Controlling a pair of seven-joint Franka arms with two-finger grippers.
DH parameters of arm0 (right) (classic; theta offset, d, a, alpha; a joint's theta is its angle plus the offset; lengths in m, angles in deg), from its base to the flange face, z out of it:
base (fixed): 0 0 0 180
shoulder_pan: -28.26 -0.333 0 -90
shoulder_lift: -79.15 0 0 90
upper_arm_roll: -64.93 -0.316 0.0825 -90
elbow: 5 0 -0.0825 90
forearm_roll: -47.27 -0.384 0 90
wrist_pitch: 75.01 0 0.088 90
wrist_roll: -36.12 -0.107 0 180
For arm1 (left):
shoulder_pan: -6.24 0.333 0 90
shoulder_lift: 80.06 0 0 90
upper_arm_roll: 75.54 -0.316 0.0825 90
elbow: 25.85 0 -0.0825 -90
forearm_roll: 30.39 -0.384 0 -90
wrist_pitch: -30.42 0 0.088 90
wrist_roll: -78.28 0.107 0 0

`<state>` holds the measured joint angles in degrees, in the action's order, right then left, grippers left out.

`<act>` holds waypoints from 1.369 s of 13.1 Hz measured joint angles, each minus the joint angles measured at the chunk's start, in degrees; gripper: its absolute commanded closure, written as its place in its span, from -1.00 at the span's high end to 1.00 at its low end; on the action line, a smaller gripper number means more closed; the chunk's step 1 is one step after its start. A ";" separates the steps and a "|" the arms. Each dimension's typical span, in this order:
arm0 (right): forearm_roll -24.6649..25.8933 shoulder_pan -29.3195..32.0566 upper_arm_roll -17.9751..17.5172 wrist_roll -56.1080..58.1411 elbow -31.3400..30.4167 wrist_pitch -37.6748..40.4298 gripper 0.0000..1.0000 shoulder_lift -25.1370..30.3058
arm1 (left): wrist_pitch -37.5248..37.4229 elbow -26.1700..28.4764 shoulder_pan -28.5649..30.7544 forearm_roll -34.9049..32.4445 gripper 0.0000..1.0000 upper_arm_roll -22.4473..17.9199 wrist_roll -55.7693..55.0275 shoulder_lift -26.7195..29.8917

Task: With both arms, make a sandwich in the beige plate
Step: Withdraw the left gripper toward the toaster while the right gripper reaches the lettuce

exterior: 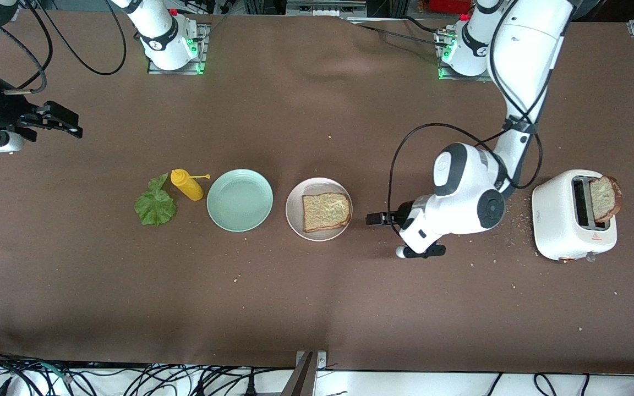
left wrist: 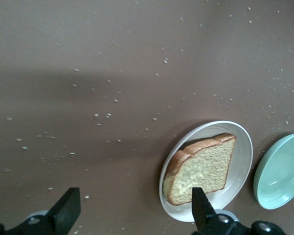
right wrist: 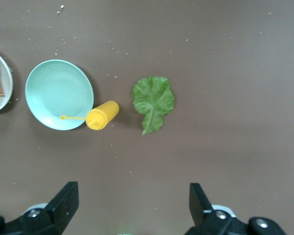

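One slice of brown-crusted bread (exterior: 325,211) (left wrist: 203,166) lies flat on the beige plate (exterior: 294,212) (left wrist: 242,147) at mid-table. My left gripper (exterior: 408,235) (left wrist: 134,210) hangs open and empty over the cloth just beside that plate, toward the left arm's end. A second slice (exterior: 605,198) stands up out of the white toaster (exterior: 562,231). The green lettuce leaf (exterior: 155,204) (right wrist: 153,100) rests on the cloth toward the right arm's end. My right gripper (exterior: 72,124) (right wrist: 132,205) is open, empty and raised over that end of the table.
A mint-green plate (exterior: 240,199) (right wrist: 56,93) (left wrist: 281,171) sits between the beige plate and a yellow squeeze bottle (exterior: 186,185) (right wrist: 102,115) standing beside the lettuce. Crumbs are scattered over the brown cloth around the toaster.
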<state>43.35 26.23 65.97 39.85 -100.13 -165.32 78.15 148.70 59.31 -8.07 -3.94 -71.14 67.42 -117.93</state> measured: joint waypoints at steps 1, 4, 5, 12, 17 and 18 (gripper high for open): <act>-1.12 0.07 0.07 0.01 -0.01 0.24 1.00 -0.70 | -2.30 -0.03 2.03 -3.02 1.00 -0.02 -0.01 1.15; -2.11 0.15 0.12 1.92 0.01 0.25 1.00 -2.78 | -11.01 -0.11 7.47 -11.42 1.00 -0.08 -0.04 4.86; -2.11 0.16 0.14 2.16 0.01 0.25 1.00 -3.37 | -13.44 -0.12 8.90 -14.48 1.00 -0.09 -0.03 6.04; -2.11 0.47 0.78 4.88 -0.14 -0.17 0.99 -6.18 | -21.19 -0.35 14.27 -26.68 1.00 -0.17 -0.04 13.67; -4.21 0.69 3.46 26.07 -3.96 -5.60 0.99 -7.16 | -25.61 -0.70 17.25 -26.80 1.00 -0.19 -0.02 19.71; -6.41 0.74 4.34 30.59 -4.93 -6.07 0.99 -7.26 | -26.34 -0.72 17.24 -26.80 1.00 -0.10 -0.02 20.64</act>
<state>36.94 26.98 70.31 70.43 -105.06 -171.39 70.89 122.36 58.59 9.17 -30.74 -71.24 67.40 -97.28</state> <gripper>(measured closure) 0.000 0.000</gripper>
